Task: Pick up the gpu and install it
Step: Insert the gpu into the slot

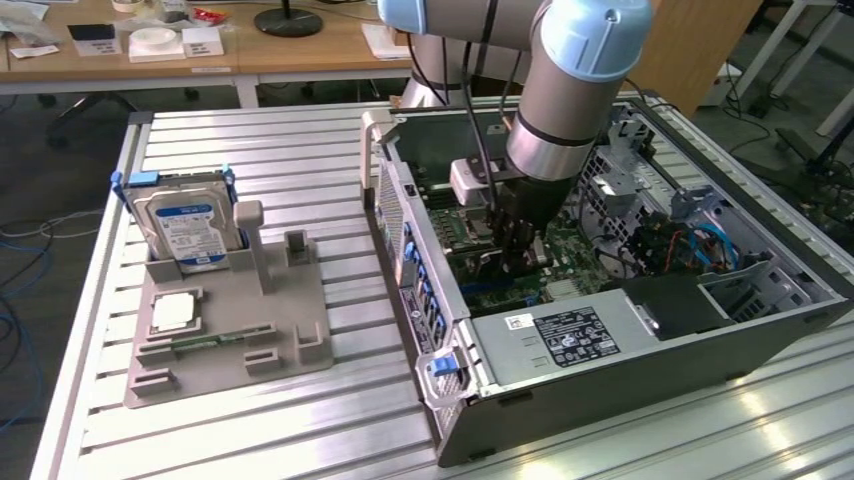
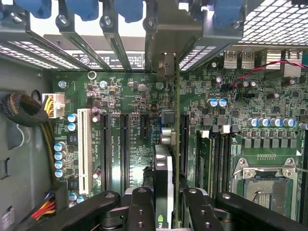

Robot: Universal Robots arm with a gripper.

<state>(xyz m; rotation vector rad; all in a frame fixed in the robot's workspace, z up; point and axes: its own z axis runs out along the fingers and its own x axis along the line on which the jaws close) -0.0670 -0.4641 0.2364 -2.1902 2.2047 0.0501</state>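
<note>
1. Slatted metal table (image 1: 267, 430): carries the whole set-up, with a grey parts fixture toward the exterior view's left and an open computer case toward its right.
2. Computer case (image 1: 641, 380): lies with its side panel off, interior exposed; a labelled power supply (image 1: 567, 338) sits at its near end.
3. Robot arm (image 1: 567, 110): reaches down from above into the case, over the board area.
4. Motherboard (image 2: 120, 91): green, lying flat in the case; several long dark expansion slots (image 2: 124, 149) run side by side, with an empty processor socket (image 2: 264, 185) off to one side.
5. Parts fixture (image 1: 220, 330): holds an upright hard drive (image 1: 187, 225) with a blue-white label, a small square processor (image 1: 174, 312) and a green memory stick; the other holders on it look vacant.
6. Gripper (image 2: 165, 204): fingers pressed in on either side of a thin card, pinching it between them.
7. Gpu (image 2: 162, 168): held on edge in the gripper, inside the case, above the row of slots and roughly in line with them.
8. Progress, as judged: pick-up is done and the card is carried to the board. Whether its edge has entered a slot cannot be told, so seating, and letting go, count as outstanding.
</note>
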